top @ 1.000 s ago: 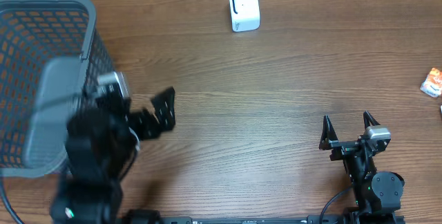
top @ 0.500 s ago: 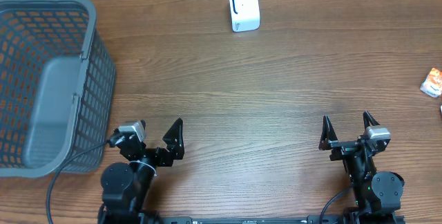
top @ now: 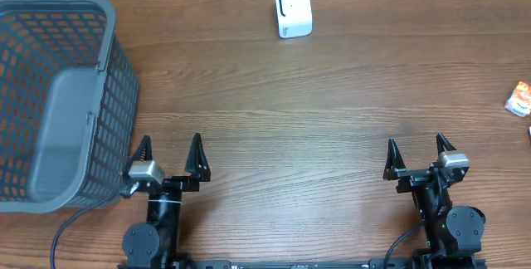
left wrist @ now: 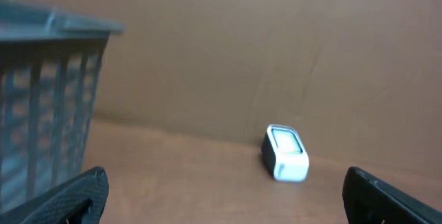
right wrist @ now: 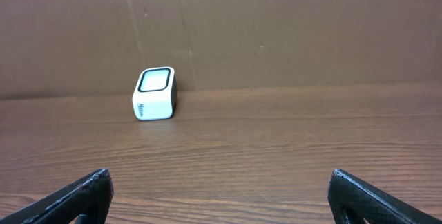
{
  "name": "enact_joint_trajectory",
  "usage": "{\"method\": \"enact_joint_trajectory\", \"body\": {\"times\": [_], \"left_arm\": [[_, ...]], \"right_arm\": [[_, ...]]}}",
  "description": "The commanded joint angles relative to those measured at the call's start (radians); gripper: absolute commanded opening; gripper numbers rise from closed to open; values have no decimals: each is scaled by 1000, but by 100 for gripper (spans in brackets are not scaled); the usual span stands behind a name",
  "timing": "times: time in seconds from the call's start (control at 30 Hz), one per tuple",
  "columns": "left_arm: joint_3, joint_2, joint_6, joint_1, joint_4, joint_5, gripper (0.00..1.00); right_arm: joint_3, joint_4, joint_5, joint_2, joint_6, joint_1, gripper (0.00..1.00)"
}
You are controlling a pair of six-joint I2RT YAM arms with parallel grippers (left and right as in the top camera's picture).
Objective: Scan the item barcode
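Note:
A white barcode scanner with a dark-rimmed pale window stands at the far middle of the wooden table. It also shows in the left wrist view as a scanner and in the right wrist view as a scanner. A small orange-and-white item lies at the right edge. My left gripper sits open at the front left, beside the basket, nothing between its fingers. My right gripper rests open at the front right, also holding nothing, fingers wide apart.
A tall grey mesh basket fills the left side of the table, its wall close to my left gripper and visible as a basket in the left wrist view. A brown cardboard wall backs the table.
My left arm has drawn back from beside the basket to the front edge and turned its open gripper to face the far side. The right arm has stayed still.

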Motion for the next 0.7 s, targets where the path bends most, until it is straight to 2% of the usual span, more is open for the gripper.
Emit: {"method": "enact_joint_trajectory", "body": {"times": [0.0,0.13,0.23,0.4,0.43,0.67], "left_arm": [[-50,-20,247,10,45,88,100],[-51,-20,372,11,28,111,100],[-51,-20,400,12,-31,99,100],[-51,-20,372,18,-203,106,100],[-51,-19,334,18,-204,88,100],[-51,-20,319,18,-204,61,100]], "right_arm": [[-11,8,6,-9,-4,4,100],[-11,8,6,-9,-4,4,100],[-11,8,6,-9,-4,4,100],[-11,8,6,-9,-4,4,100],[-11,8,6,-9,-4,4,100],[-11,8,6,-9,-4,4,100]]}}
